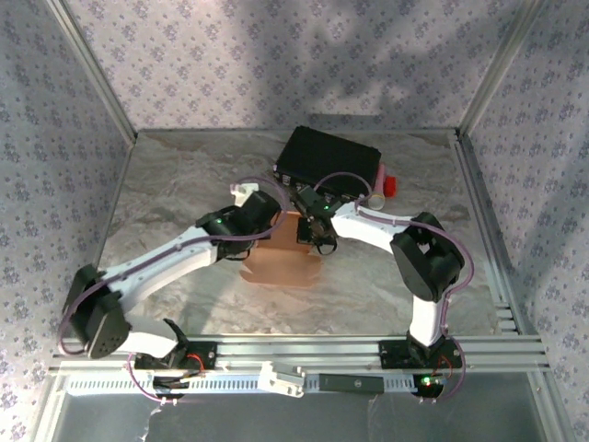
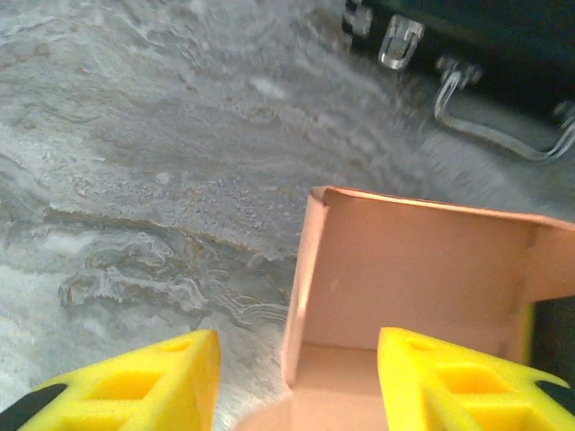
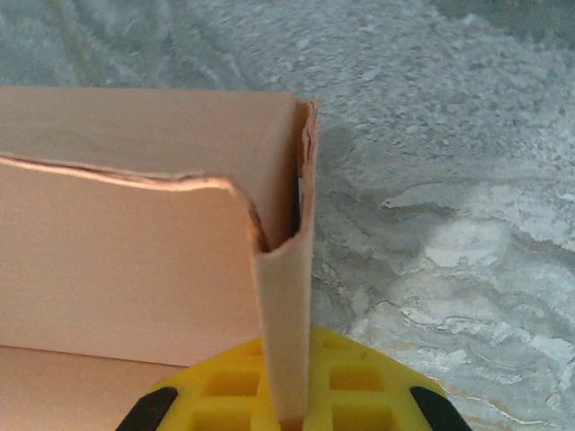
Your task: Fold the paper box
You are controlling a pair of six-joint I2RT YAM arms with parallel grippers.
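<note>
Top external view had the left arm [image 1: 156,267] stretched from the near-left corner in toward the table centre. Its left gripper [image 1: 274,224] was raised at the left edge of the salmon-pink thin-cardboard paper box [image 1: 281,262]. The paper box sat approx. mid-table on the grey marbled table top [image 1: 166,184], partly folded: base flat, far wall stood up.

Left wrist view: left gripper [image 2: 296,350] had its two yellow foam fingers [image 2: 144,386] spread apart, w/ the upright left side wall of the paper box [image 2: 413,269] rising btwn them. Neither finger clearly pressed on it. The back wall stood upright & a short right wall turned in at the corner.

Right of that, in the top view, the right gripper [image 1: 320,238] was down on the box's far right corner, just beside the left one. Right wrist view: right gripper [image 3: 287,400] was clamped tight on a strip of the paper box [image 3: 135,269] wall, w/ yellow pads [image 3: 355,382] hard against both sides of the card. The wall's top edge was doubled over at that corner.

Further right & behind, a black rectangular hard case [image 1: 329,158] w/ metal latches [image 2: 400,40] lay at the far side of the table, near the box but apart from it. A small red object [image 1: 391,186] sat just beside the case's right end; couldn't tell what it was.
</note>
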